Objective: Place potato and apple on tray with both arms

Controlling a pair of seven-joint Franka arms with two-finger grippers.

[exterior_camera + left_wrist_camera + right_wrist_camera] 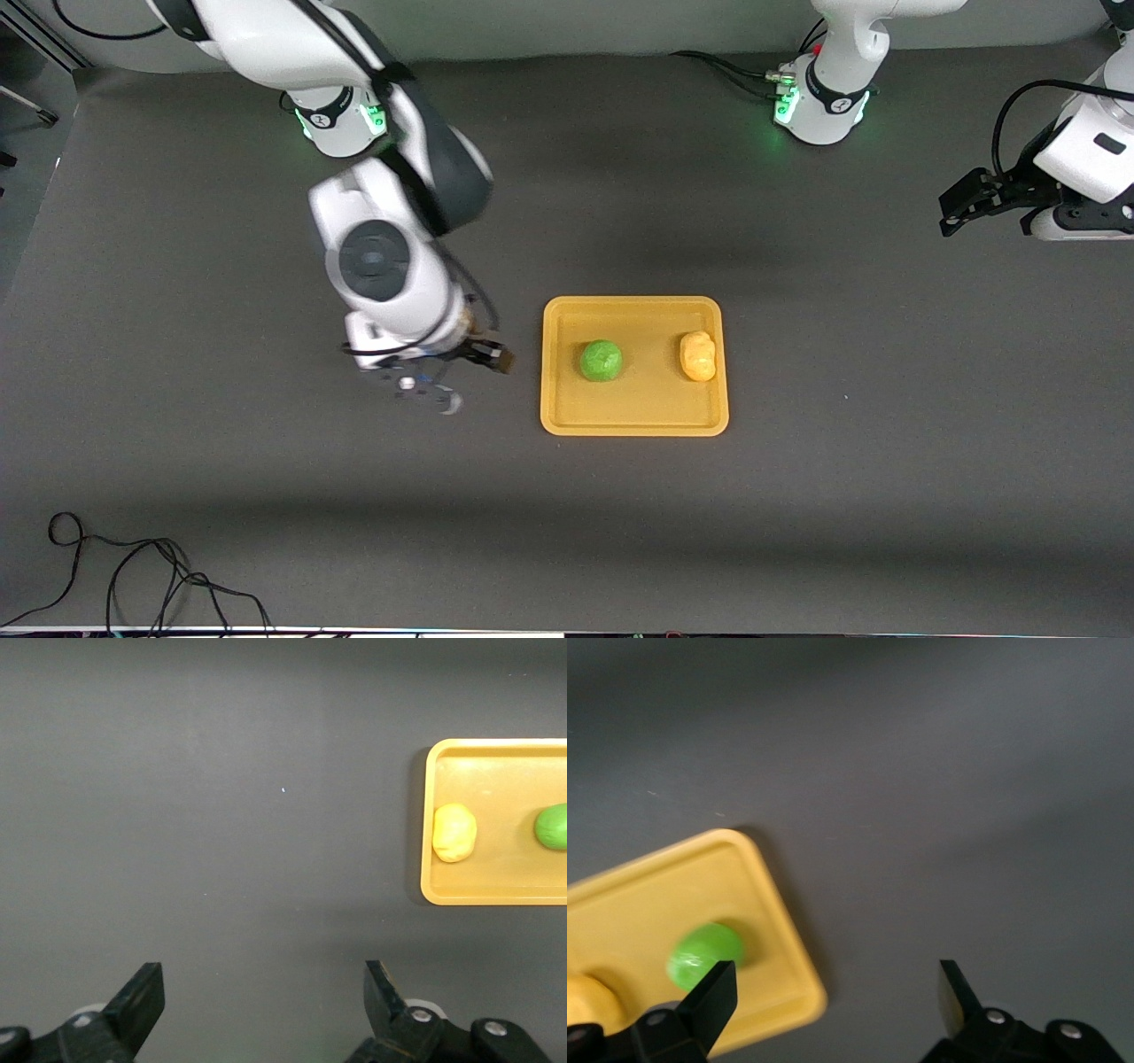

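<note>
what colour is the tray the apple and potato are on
Orange-yellow, plain with no pattern. The tray shows best in the front view, holding the apple and potato.

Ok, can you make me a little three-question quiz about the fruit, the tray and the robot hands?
1. True or false: the apple and the potato both lie on the tray.
2. Which fruit sits toward the left arm's end of the table? A) apple B) potato
3. Fill in: both grippers are ____ and hold nothing.

Key:
1. True. Both rest inside the rim, apart from each other.
2. B. The potato is on that side and the apple is beside it.
3. Open. The right gripper hangs over the bare table beside the tray; the left gripper waits over the table's left-arm end.
</note>
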